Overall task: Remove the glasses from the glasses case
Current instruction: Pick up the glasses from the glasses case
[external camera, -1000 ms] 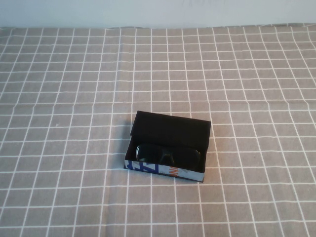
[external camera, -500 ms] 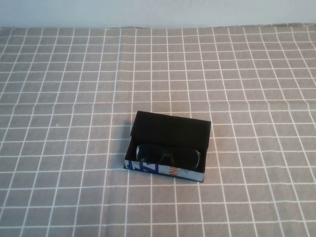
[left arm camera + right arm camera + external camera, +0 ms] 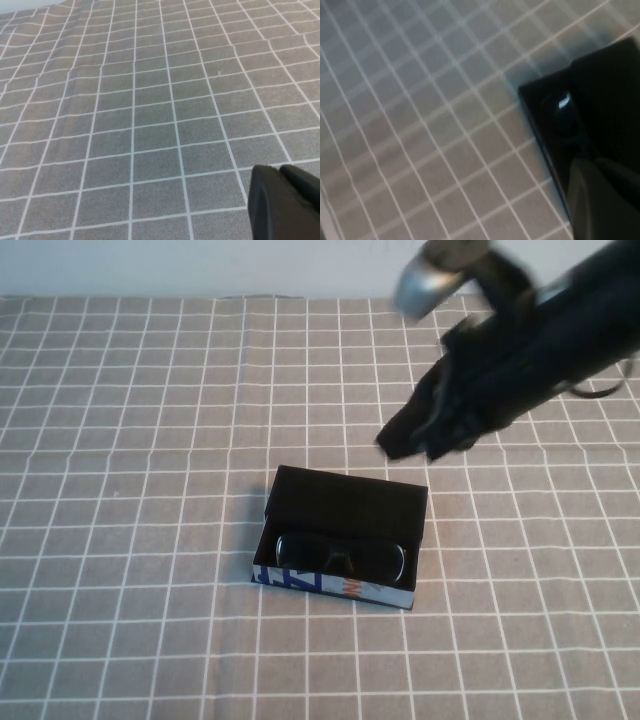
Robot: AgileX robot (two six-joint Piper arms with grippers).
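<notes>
The glasses case (image 3: 342,538) is lying open on the checked cloth (image 3: 130,440), lid (image 3: 348,502) propped back, with the glasses (image 3: 340,556) resting inside. The right gripper (image 3: 415,440) is hovering above and beyond the case, carrying nothing — how far its claw is parted cannot be told. The left gripper (image 3: 285,202) is hanging over bare cloth. Likely risks: fingers catching the lid, or dragging the light case along — the frame is sitting snugly.
</notes>
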